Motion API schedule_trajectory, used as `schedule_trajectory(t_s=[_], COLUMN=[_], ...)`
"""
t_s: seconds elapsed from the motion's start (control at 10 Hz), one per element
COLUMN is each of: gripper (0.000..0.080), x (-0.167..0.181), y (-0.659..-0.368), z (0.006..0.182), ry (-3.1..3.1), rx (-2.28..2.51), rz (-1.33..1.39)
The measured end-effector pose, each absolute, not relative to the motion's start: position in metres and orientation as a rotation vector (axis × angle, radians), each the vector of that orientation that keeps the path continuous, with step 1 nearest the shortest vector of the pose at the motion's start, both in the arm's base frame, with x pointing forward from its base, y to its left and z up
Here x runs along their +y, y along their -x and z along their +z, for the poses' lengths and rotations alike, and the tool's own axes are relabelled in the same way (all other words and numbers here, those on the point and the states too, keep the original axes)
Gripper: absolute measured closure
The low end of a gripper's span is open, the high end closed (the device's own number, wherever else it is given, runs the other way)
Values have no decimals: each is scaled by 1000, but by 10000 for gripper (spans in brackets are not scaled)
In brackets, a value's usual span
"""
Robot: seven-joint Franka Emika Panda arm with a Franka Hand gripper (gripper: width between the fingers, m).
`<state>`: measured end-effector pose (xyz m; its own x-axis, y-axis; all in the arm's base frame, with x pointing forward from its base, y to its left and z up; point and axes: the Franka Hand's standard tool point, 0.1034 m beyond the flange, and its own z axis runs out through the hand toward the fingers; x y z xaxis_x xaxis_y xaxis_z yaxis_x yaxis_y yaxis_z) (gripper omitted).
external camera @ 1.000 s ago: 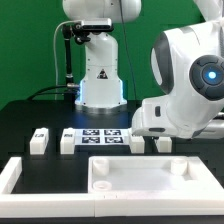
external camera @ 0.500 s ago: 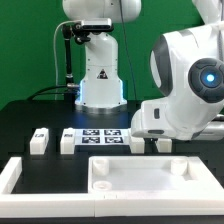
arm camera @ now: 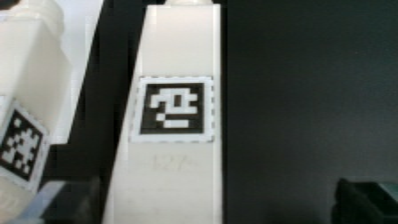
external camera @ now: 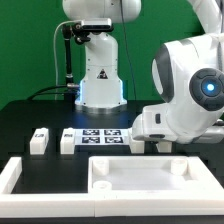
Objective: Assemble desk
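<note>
Fingers [arm camera: 370, 200] stand most of the way open and grip nothing. In the wrist view their dark tips flank a white tagged leg [arm camera: 173, 110] without touching it, and a second leg [arm camera: 25, 110] lies just beside it. Over the last half second the arm [external camera: 190, 95] has sunk lower over the worktop [external camera: 25, 125]. I judge it is settling around that leg for a pick, with the closing just begun.

From the exterior view's left come the leftmost leg [external camera: 39, 140], the next leg [external camera: 67, 141] just beside the marker board [external camera: 100, 136], a third leg [external camera: 136, 143] past the board, then the arm's bulk, which hides the fingers there. Nearer the camera lie the border frame [external camera: 14, 175] and the tray-like desk top [external camera: 140, 161]. The tray holds no loose part that I can see, and no leg looks fitted.
</note>
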<state>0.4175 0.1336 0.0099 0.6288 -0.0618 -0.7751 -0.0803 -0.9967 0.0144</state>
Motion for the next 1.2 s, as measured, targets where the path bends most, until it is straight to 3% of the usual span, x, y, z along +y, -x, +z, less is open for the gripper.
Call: schedule_trajectory(t_s=[0.1, 0.2, 0.4, 1.1, 1.2], gripper=[279, 279, 512, 511, 511], x=[134, 134, 134, 133, 125], y=[-417, -417, -417, -418, -431], z=[10, 10, 10, 11, 34], ry=[2816, 2816, 2816, 2816, 2794], rx=[123, 123, 123, 122, 81], rz=[1339, 1339, 1339, 1337, 1339])
